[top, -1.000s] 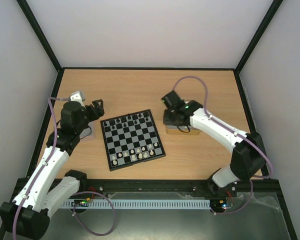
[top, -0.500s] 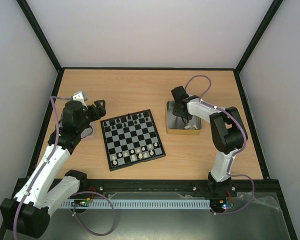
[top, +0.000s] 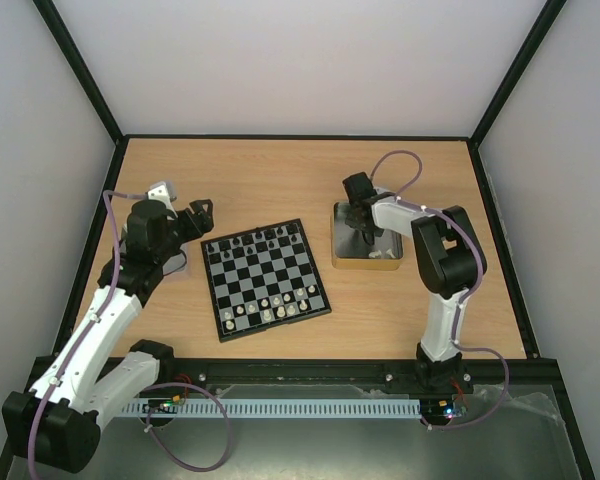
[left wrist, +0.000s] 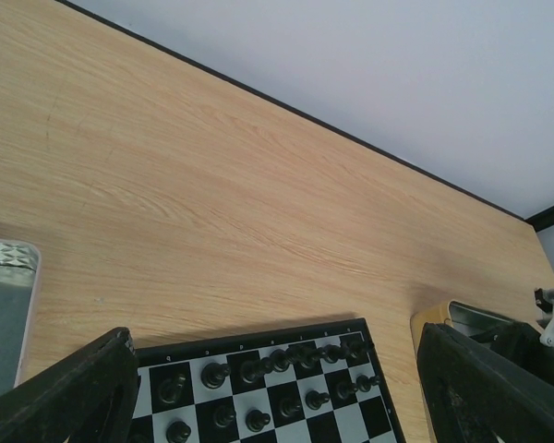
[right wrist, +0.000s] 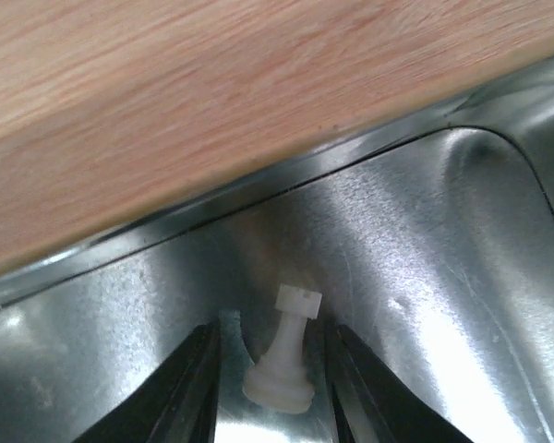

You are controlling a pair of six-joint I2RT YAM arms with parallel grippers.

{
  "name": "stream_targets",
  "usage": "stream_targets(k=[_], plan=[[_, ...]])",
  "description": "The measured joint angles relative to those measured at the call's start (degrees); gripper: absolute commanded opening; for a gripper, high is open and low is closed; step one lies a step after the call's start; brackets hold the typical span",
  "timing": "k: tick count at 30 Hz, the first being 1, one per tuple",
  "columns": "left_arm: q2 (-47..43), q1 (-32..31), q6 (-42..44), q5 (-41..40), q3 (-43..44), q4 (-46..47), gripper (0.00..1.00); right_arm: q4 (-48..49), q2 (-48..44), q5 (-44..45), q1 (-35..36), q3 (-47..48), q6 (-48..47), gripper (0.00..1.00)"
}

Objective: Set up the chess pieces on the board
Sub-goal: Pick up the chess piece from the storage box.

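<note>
Pickup step: in the tray (top: 365,263) at the board's (top: 267,280) three o'clock, the right gripper (right wrist: 270,329) straddles a white rook (right wrist: 282,369), though I cannot tell whether it pinches yet; next, squeeze firmly and lift straight.

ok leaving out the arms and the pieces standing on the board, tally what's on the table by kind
chessboard: 1
trays: 2, gold-rimmed tray and silver tray
white rook seen lying off the board: 1
other white pieces lying off the board: 2
total: 6
</note>
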Motion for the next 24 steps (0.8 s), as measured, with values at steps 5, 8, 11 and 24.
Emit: stream_targets(k=[5,8,11,24], plan=[[0.0,0.0,-0.1,0.1,-0.1,0.0,0.84,0.6,0.6,0.5,-0.1,0.2,0.2,0.17],[0.0,0.0,-0.1,0.2,-0.1,0.2,0.84,1.4,0.5,0.7,-0.2,-0.3,0.4,0.11],[0.0,0.0,-0.2,0.6,-0.1,0.4,0.84,2.0,0.1,0.7,-0.2,-0.9,0.2,0.1],[1.5,0.0,-1.4,13.0,-0.7,3.5,0.85,12.1,-23.4,-17.1,-0.3,-14.1,-7.0,0.1]])
